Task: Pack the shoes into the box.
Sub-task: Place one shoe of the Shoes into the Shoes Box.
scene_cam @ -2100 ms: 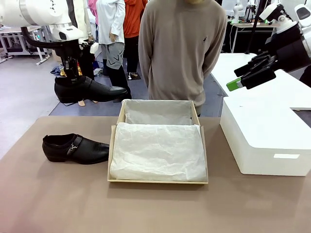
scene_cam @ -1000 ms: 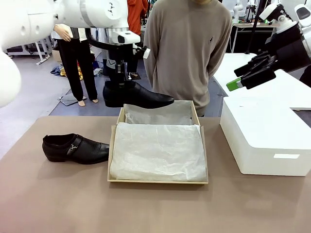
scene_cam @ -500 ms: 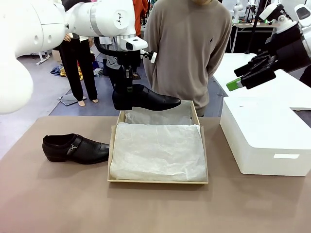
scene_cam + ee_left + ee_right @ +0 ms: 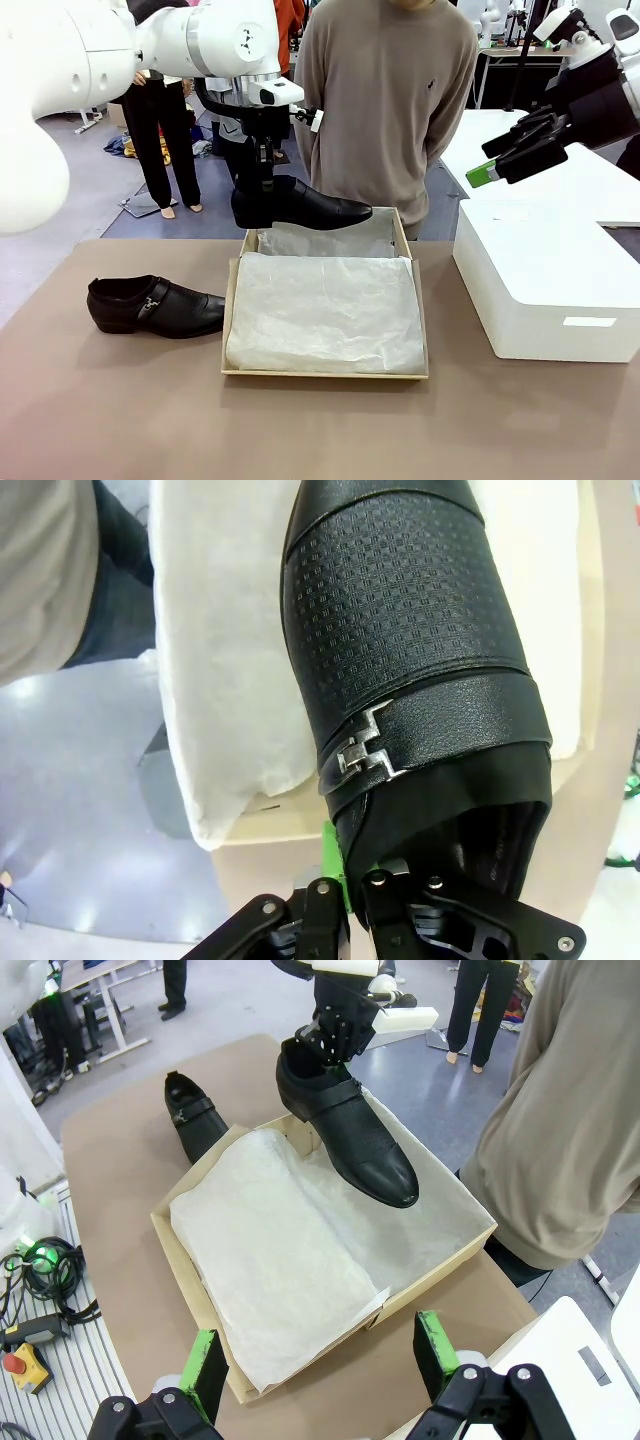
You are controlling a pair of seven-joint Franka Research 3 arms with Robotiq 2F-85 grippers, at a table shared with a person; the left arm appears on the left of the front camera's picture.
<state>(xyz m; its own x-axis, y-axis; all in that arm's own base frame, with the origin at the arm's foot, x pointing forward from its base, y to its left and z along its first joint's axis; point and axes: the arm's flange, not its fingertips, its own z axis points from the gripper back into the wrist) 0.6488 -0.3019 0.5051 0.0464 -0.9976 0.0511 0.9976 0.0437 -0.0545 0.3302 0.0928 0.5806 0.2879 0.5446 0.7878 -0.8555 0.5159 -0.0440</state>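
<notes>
- Now, front view: left jaws clamped on the heel end of one shoe (image 4: 300,205), which is held level in the air over the far end of the box (image 4: 231,310), toe toward picture right; second shoe (image 4: 155,306) lies on the bench (image 4: 120,410) just left of the box; right jaws wide, nothing between them, raised above the white box (image 4: 540,290)
- Left wrist view: jaws pinch the collar of the shoe (image 4: 410,650); buckle (image 4: 365,758) faces the camera; tissue paper (image 4: 230,680) lies below
- Right wrist view: green pads (image 4: 205,1360) stand wide apart; held shoe (image 4: 350,1130) hangs over the tissue-lined box (image 4: 440,1260); other shoe (image 4: 195,1120) sits on the bench beside it
</notes>
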